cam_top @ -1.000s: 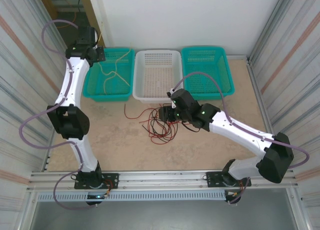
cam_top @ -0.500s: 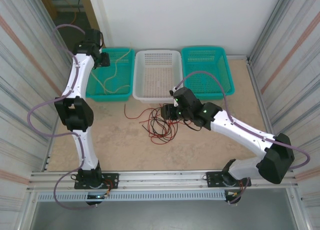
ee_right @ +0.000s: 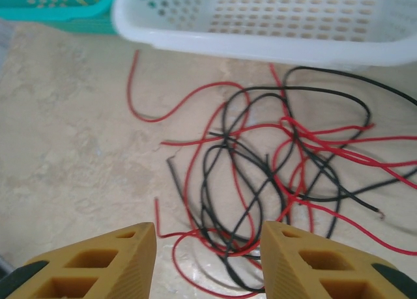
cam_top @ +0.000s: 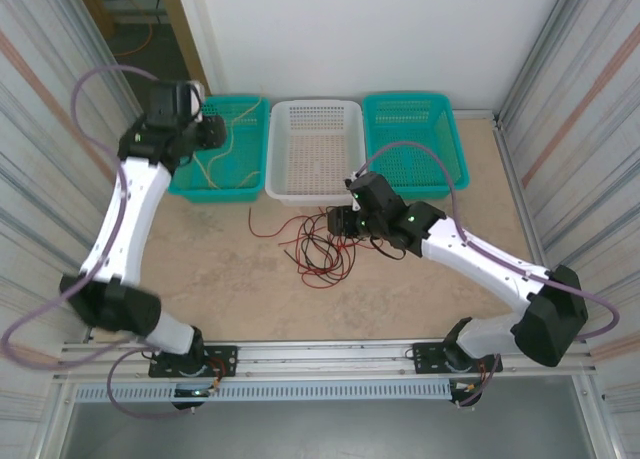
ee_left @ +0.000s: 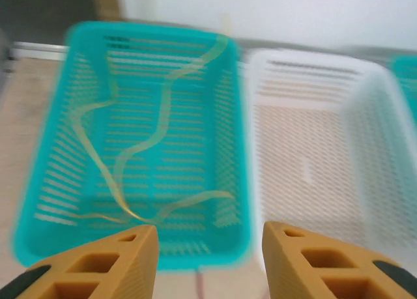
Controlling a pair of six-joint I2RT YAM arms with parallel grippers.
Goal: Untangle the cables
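Left gripper [ee_left: 208, 237] just released, jaws apart; pale yellow cable [ee_left: 163, 110] in far-left teal basket [ee_left: 238, 149], 1 sorted; right gripper [ee_right: 208, 237] gapes empty over red-black tangle [ee_right: 260, 162]

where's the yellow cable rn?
The pale yellow cable lies loose in the left teal basket at the table's far left, beside the white basket, apart from the red and black tangle.

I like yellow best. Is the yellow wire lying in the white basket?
No, the pale yellow wire lies inside the teal basket, beside the white basket.
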